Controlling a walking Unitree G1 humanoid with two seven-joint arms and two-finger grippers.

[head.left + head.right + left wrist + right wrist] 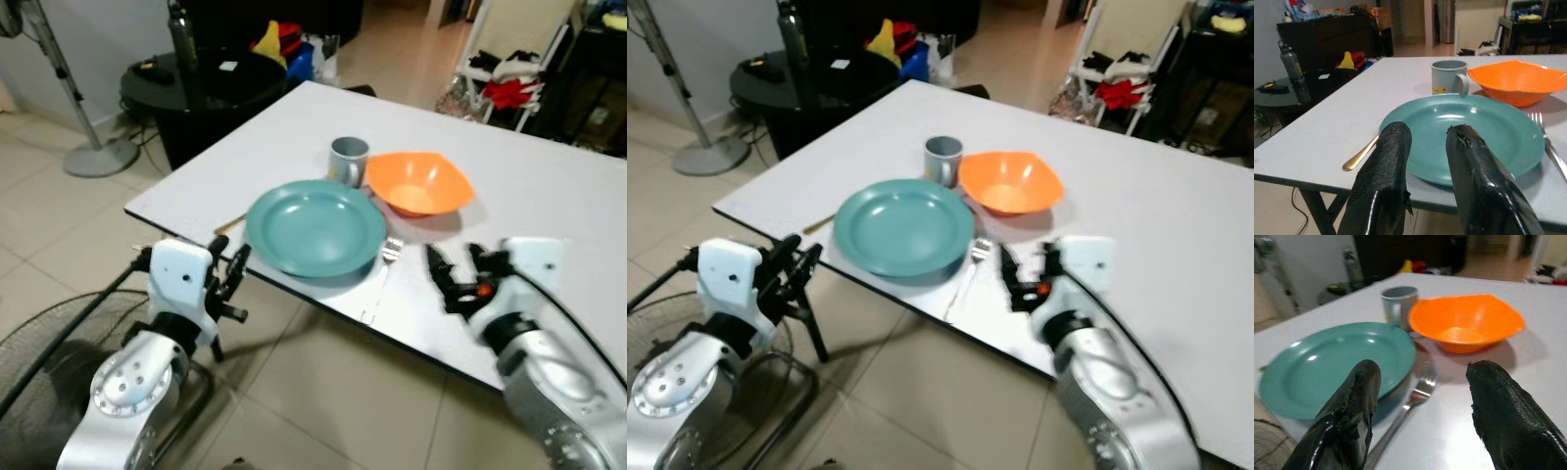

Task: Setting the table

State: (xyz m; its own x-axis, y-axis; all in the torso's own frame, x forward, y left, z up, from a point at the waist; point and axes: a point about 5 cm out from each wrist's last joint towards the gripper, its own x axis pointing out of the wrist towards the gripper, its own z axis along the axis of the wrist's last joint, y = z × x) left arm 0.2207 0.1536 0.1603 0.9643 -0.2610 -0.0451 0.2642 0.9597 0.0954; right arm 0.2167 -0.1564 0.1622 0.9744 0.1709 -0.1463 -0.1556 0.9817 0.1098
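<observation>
At the near edge of the white bench [549,186], the left tool [233,266] hangs just off the rim, fingers parted, empty. The right tool [453,264] hovers over the benchtop, released, fingers wide apart. Between both tools lies a round teal plate [315,227]. A silver metal fork [1405,407] lies beside the plate, to the left of the right tool. A gold-coloured utensil handle [1359,154] lies ahead of the left tool. Beyond stand an orange plastic bowl [418,182] and a grey mug [348,161].
</observation>
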